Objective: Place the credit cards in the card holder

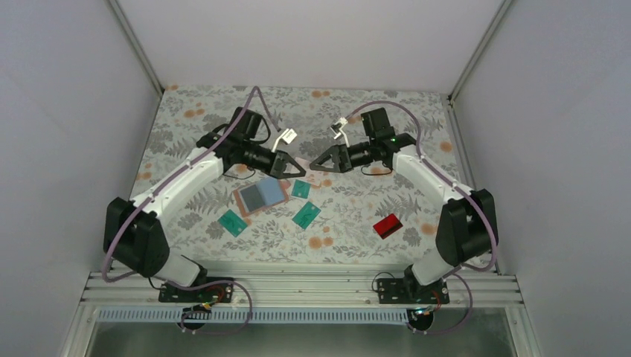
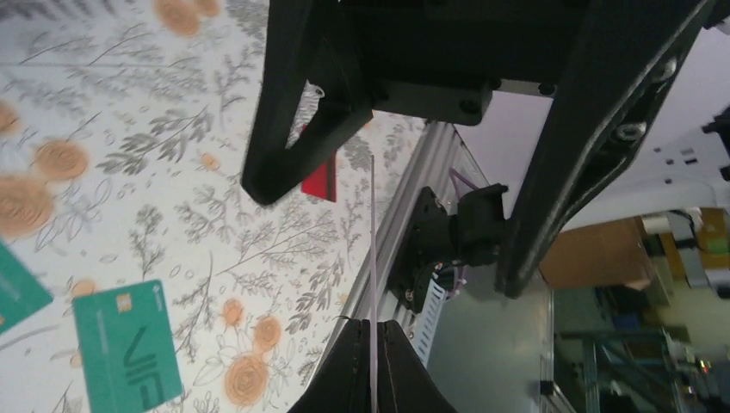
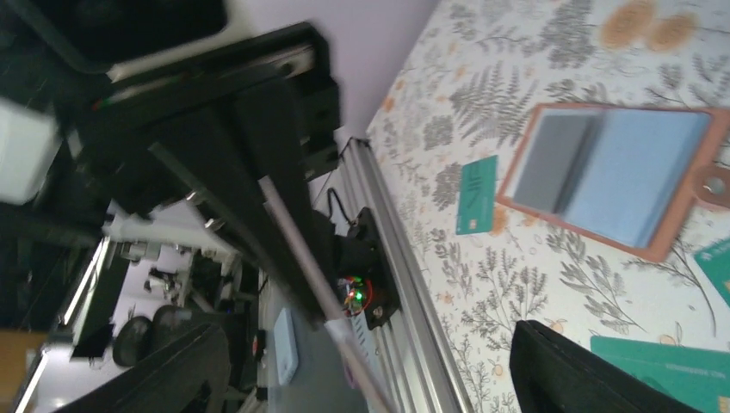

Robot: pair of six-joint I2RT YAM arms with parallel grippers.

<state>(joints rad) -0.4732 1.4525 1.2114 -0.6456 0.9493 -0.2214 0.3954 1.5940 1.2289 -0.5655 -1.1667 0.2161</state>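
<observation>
In the middle of the top view, the left gripper (image 1: 300,169) pinched a thin, flat, pale pinkish card (image 2: 372,249). The right gripper (image 1: 315,166) held its fingers wide apart around it.

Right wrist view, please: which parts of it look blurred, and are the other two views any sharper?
Right wrist: the pale card, seen edge-on, and everything near the lens are blurred; the card holder is sharp. Left wrist: the teal card crisp, the close black fingers dark and featureless. Top external: even light, soft shadows, all in focus.
</observation>
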